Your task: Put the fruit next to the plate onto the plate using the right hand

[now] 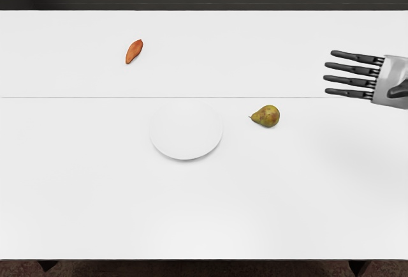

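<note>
A yellow-green pear [266,116] with brown blotches lies on its side on the white table, just right of a white round plate [186,130]. The plate has nothing on it. My right hand [356,74] comes in from the right edge, well to the right of the pear and a little farther back. Its dark fingers [349,67] are stretched out straight toward the left and hold nothing. The left arm does not show.
An orange sweet potato [134,51] lies at the back left of the table [95,194], far from the plate. A faint seam [76,97] runs across the tabletop behind the plate. The table's front edge is near the picture's bottom.
</note>
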